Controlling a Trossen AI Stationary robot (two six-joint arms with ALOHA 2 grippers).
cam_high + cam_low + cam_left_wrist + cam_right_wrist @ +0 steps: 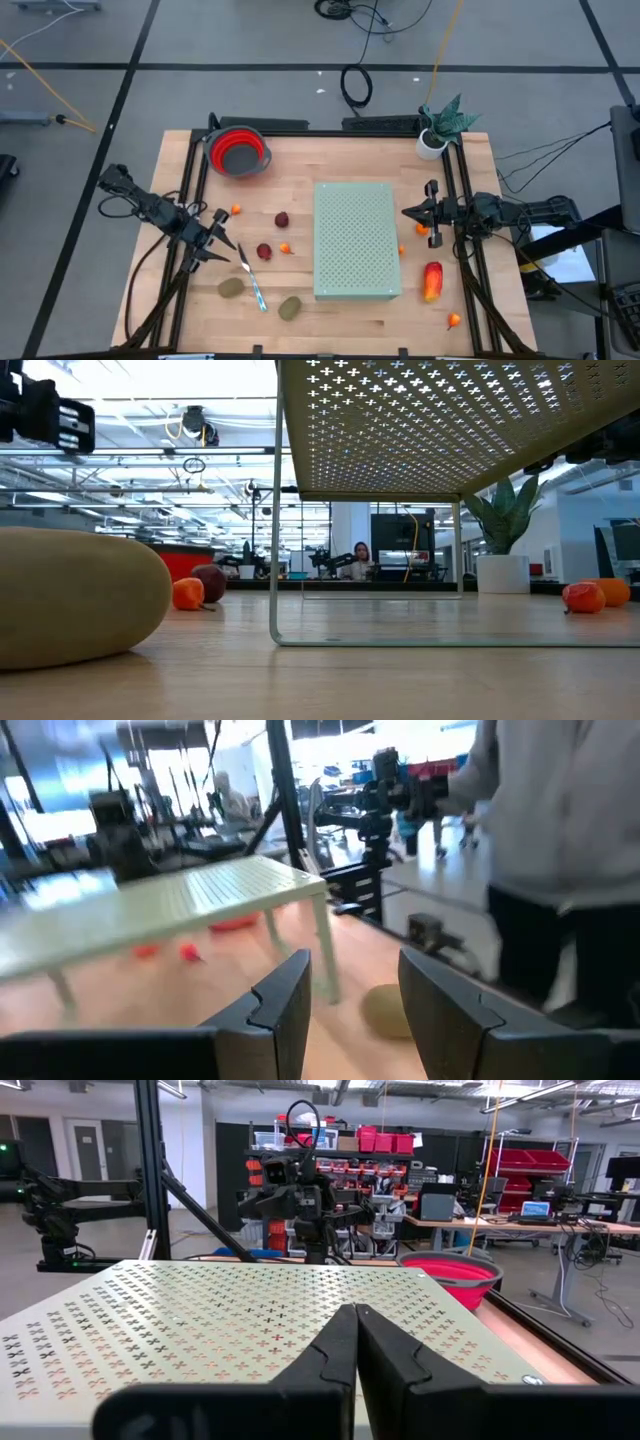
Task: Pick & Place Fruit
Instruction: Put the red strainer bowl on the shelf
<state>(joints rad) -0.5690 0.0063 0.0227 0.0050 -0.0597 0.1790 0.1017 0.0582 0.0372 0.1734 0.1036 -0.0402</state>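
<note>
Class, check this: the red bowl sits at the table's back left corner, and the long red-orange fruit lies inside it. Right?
Not quite. The bowl is at the back left, but it holds no fruit. The high view shows the long red-orange fruit lying on the table, right of the perforated rack.

Left arm: enters from the table's left edge and reaches inward at a slant, its links dark and cabled. Left gripper [218, 238] sits over the left part of the table, its two fingers [283, 1005] parted with a clear gap between them, nothing held between them in the left wrist view. Right arm: enters from the table's right edge and lies nearly level, pointing toward the table's middle. Right gripper [408, 211] hangs over the right part of the table; its fingers [335, 1355] are pressed together along their whole length, with nothing between them. The two grippers are well apart.
</note>
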